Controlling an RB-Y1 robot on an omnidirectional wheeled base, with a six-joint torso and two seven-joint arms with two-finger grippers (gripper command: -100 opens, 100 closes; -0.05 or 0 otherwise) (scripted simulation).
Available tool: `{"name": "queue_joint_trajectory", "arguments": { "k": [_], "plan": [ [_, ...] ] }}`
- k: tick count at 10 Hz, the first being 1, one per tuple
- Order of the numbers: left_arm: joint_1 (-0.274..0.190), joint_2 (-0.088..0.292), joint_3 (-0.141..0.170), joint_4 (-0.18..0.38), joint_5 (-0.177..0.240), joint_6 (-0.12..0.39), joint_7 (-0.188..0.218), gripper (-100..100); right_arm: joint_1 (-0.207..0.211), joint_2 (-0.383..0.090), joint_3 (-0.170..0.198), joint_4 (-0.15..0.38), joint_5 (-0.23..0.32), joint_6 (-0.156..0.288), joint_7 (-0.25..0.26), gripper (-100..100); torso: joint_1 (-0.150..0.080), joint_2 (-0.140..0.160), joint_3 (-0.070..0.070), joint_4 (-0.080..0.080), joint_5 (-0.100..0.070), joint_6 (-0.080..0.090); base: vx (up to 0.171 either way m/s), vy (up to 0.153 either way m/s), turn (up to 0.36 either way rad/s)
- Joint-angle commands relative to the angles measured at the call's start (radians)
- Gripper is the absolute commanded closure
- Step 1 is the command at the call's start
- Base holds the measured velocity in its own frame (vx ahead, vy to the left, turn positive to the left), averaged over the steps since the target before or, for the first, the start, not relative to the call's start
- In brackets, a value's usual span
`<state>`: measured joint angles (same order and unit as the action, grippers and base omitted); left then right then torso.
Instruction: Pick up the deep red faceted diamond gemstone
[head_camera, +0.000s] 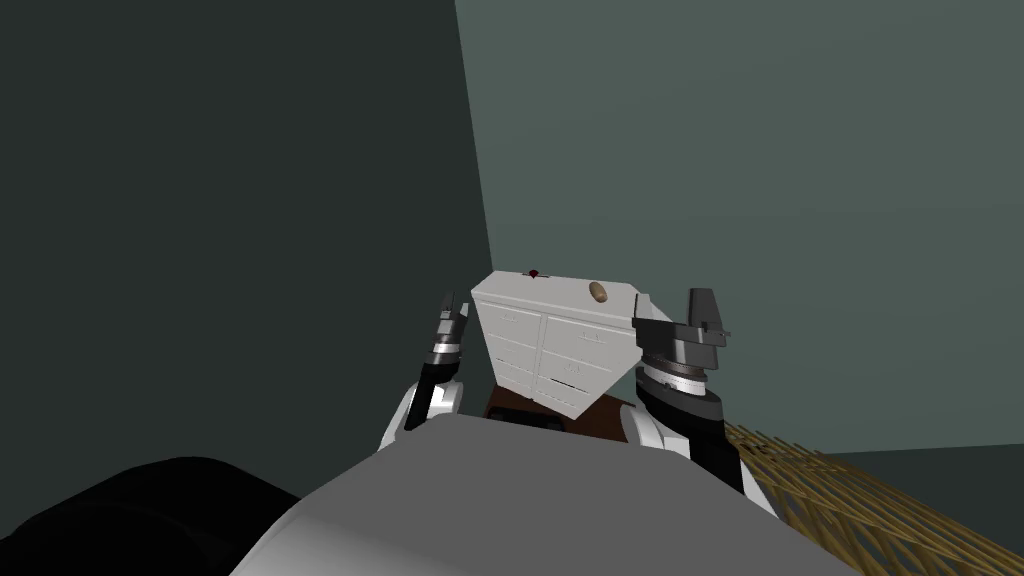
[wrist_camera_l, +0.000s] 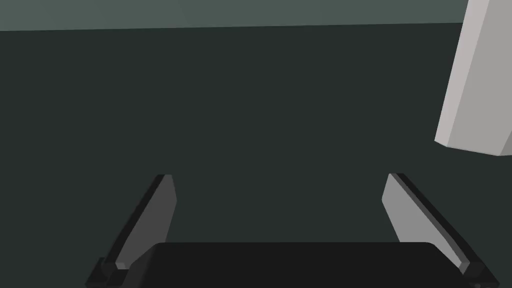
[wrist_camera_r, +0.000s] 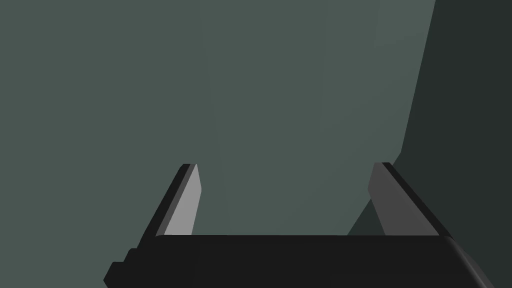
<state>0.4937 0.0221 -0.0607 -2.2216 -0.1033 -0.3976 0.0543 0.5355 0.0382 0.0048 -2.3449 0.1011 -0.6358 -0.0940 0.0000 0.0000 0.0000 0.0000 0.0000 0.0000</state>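
Two grippers stand before us, one on each side of a white cabinet (head_camera: 545, 345) that sits in the corner where a dark wall (head_camera: 220, 200) meets a paler grey-green wall (head_camera: 760, 180). The deep red gemstone (head_camera: 533, 273) lies on the cabinet's top, at its far edge and toward the left end, small and dark against the white. Well apart from it on the same top, nearer the right end, lies a brown oval thing (head_camera: 597, 292); we cannot tell what it is. Our left gripper (wrist_camera_l: 280, 175) hangs just beside the cabinet's left side, released, its two fingers spread wide with only the dark wall between them; beyond one finger a pale corner of the cabinet shows. Our right gripper (wrist_camera_r: 285, 164) is near the cabinet's right side, likewise released, its fingers parted and bare. Both grippers are well apart from the gemstone, and we see neither one touching the cabinet. The cabinet's front is panelled, with what look like doors and drawers, and it stands on a dark brown patch of floor (head_camera: 612, 418). To our right, a woven tan mat (head_camera: 860, 500) spreads over the ground beside the paler wall.
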Motion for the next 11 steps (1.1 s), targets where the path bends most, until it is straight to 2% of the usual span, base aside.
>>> {"name": "queue_joint_trajectory", "arguments": {
  "k": [1,4,5,7,8,9,10,11],
  "plan": [
    [-0.044,0.019,0.005,0.026,0.000,0.019,-0.006,-100,0.000,0.000,0.000,0.000,0.000,0.000,0.000,0,0.000,0.000,0.000,0.000,0.000,0.000,-0.063,-0.013,0.028],
    [-0.132,0.051,0.016,0.089,0.001,0.068,-0.020,-100,0.000,0.000,0.000,0.000,0.000,0.000,0.000,0,0.000,0.006,0.004,0.001,0.000,0.000,-0.114,-0.006,0.028],
    [-0.150,0.051,0.016,0.089,0.001,0.068,-0.020,-100,0.000,0.000,0.000,0.000,0.000,0.000,0.000,0,0.000,0.007,0.004,0.002,0.000,0.000,-0.086,-0.007,0.009],
    [-0.219,0.074,0.025,0.149,0.003,0.115,-0.030,-100,0.000,0.000,0.000,0.000,0.000,0.000,0.000,0,-0.001,0.005,0.003,0.001,0.000,0.000,-0.073,-0.013,0.032],
    [-0.245,0.074,0.025,0.149,0.003,0.115,-0.030,-100,0.000,0.000,0.000,0.000,0.000,0.000,0.000,0,-0.001,0.005,0.003,0.001,0.000,0.000,-0.068,-0.002,0.010],
    [-0.274,0.086,0.030,0.184,0.005,0.143,-0.036,-100,0.000,0.000,0.000,0.000,0.000,0.000,0.000,0,0.000,0.004,0.003,0.001,0.000,0.000,-0.069,-0.003,0.017],
    [-0.301,0.086,0.030,0.184,0.005,0.143,-0.036,-100,0.000,0.000,0.000,0.000,0.000,0.000,0.000,0,0.000,0.004,0.002,0.001,0.000,0.000,-0.054,-0.005,0.011],
    [-0.335,0.098,0.035,0.221,0.007,0.174,-0.041,-100,0.000,0.000,0.000,0.000,0.000,0.000,0.000,0,0.000,0.003,0.002,0.001,0.000,0.000,-0.061,-0.002,0.028]
  ]
}}
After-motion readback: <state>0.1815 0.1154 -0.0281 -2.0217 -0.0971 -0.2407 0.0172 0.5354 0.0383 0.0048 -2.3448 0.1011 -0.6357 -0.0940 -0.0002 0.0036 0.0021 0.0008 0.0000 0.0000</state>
